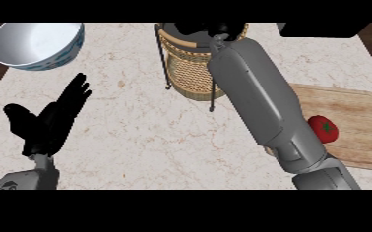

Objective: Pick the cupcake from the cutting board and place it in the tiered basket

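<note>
right hand (218,29) over basket (190,73) at 12 o'clock, fingers hidden, grip cannot tell | cupcake not visible, maybe in that hand | likely light, soft, crushable: hold by wrapper sides | left hand (51,115) released, resting at 9 o'clock | tomato (324,128) on board (349,108)

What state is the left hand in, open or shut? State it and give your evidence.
Open. The left hand shows at the view's left over bare counter, fingers straight and spread, pointing up, thumb out to the side, with nothing in it.
</note>
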You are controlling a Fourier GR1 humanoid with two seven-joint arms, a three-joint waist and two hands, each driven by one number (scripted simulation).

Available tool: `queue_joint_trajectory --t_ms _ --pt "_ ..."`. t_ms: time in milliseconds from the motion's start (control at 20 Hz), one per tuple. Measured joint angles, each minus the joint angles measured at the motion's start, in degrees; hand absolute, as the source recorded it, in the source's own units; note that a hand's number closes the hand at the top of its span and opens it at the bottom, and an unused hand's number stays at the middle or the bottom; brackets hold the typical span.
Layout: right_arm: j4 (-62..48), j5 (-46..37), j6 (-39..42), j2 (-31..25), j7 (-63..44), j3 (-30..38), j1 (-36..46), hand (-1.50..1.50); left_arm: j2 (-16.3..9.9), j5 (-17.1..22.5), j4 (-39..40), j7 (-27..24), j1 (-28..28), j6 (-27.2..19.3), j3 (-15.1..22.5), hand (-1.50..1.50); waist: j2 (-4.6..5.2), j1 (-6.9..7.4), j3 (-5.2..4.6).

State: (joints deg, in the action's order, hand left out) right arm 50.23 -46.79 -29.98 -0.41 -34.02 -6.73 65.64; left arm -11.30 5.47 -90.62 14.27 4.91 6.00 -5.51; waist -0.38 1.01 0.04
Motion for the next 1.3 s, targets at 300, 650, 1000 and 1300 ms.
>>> queue_joint_trajectory --t_ms 300,650,1000,1300 --pt "4.1 7.8 -5.6 0.3 1.3 3.7 -0.7 -1.50 0.8 -0.8 0.8 -1.4 -0.6 -0.4 0.2 0.00 0.42 -0.32 0.04" --pt "12.9 14.8 -9.7 -2.1 4.2 10.5 -4.1 -1.50 0.2 -0.4 -0.3 -1.0 -1.5 0.0 -0.6 0.00 0.28 -0.91 0.00" --pt "26.2 16.4 -8.8 -9.0 1.4 14.8 -12.1 -1.50 0.0 0.0 -0.5 0.2 -0.9 0.0 -1.2 0.00 0.06 -1.80 -0.02" --pt "41.0 21.6 -2.3 -16.8 -1.8 20.1 -22.9 -1.50 0.4 -0.6 -0.5 -0.5 -1.5 -0.5 -1.4 0.00 0.01 -2.21 -0.02"
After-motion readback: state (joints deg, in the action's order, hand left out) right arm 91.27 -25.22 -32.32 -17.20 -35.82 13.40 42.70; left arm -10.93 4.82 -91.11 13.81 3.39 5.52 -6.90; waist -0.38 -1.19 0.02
